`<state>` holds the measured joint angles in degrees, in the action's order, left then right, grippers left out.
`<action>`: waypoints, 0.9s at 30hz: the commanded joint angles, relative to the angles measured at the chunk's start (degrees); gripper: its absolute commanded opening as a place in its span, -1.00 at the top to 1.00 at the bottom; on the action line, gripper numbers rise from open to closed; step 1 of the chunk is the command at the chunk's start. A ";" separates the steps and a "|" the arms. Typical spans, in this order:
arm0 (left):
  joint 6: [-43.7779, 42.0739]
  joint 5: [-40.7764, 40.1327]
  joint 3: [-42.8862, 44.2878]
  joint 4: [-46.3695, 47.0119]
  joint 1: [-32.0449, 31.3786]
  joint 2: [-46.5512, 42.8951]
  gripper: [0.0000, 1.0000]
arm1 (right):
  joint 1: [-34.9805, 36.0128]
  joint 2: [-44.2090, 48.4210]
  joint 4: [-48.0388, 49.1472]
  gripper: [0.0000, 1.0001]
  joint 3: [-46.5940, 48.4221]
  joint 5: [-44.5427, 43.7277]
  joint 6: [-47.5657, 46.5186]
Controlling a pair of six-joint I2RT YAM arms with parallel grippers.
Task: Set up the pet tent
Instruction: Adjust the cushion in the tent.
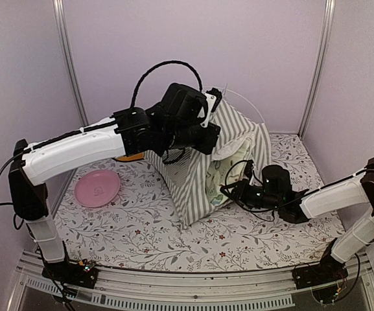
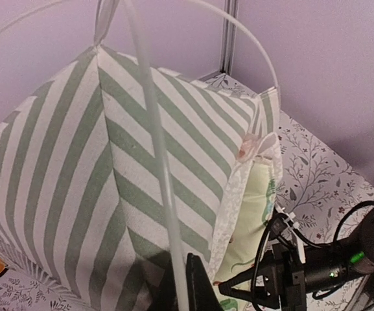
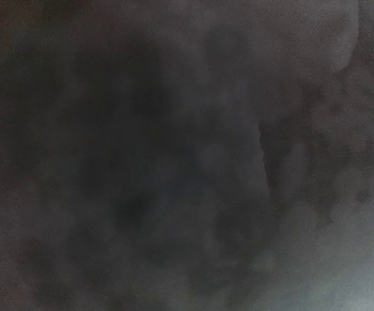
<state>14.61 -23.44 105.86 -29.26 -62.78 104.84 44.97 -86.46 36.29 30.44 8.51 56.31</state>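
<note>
Left jaws pinching pole (image 2: 164, 194), pet tent (image 2: 63, 194) beyond

A pink plate (image 1: 97, 188) lies at the left of the floral-print tabletop (image 1: 141, 227). Behind it only the edge of an orange bowl (image 1: 129, 157) shows.

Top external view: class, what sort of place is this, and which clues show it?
Probably a robot test booth: plain lilac wall panels with metal uprights, two arms bolted to a rail, a floral cloth spread flat.

Plate (image 1: 97, 188) left of tent (image 1: 190, 184), on table (image 1: 141, 236)
</note>
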 commanded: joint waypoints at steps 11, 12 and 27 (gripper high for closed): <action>8.39 18.10 -6.65 9.12 3.74 -1.97 1.00 | 1.05 -3.13 -10.65 1.00 5.09 -13.53 1.70; 9.54 18.65 -8.36 10.18 4.52 -2.74 1.00 | 1.27 -3.33 -11.42 1.00 5.12 -13.74 1.06; 12.74 20.13 -15.76 13.52 7.76 -5.98 1.00 | 3.30 7.86 -21.29 0.12 3.67 -13.60 -6.83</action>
<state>26.61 -4.34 91.66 -14.63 -55.22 100.18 47.75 -84.07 18.31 34.00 -3.46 51.35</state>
